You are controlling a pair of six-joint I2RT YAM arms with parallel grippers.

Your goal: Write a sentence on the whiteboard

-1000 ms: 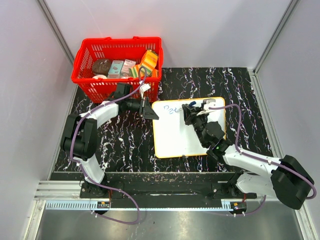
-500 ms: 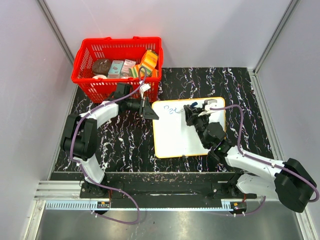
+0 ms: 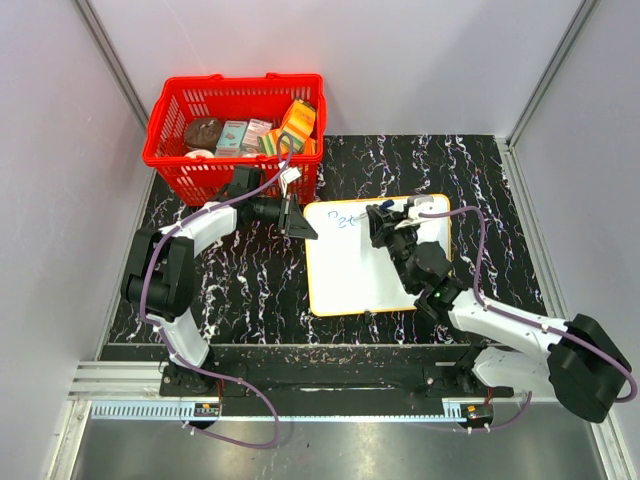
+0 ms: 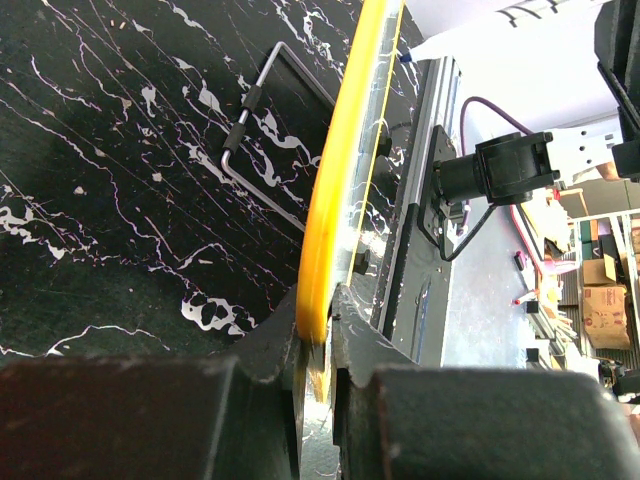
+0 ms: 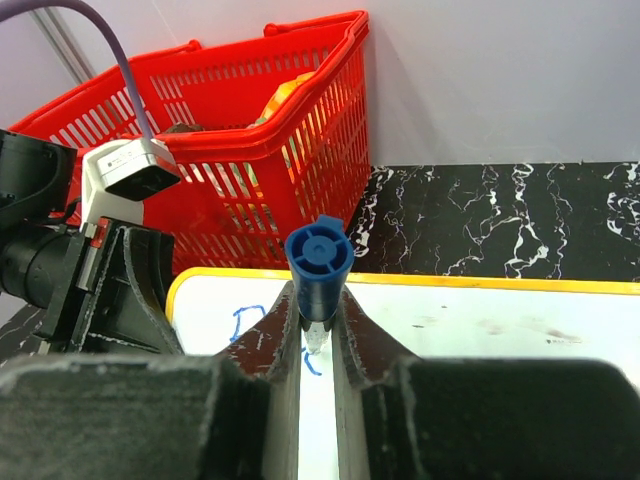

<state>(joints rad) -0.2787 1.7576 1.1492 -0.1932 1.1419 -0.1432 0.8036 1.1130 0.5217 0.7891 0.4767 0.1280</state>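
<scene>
Red basket of boxes on black marbled table.

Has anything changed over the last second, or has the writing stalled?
The right gripper, shut on the blue marker, barely shifted, if anything a touch towards the letters. The blue writing looks about a stroke longer. The left gripper stays pinched on the whiteboard at its yellow rim. The board and the red basket have not moved.
</scene>
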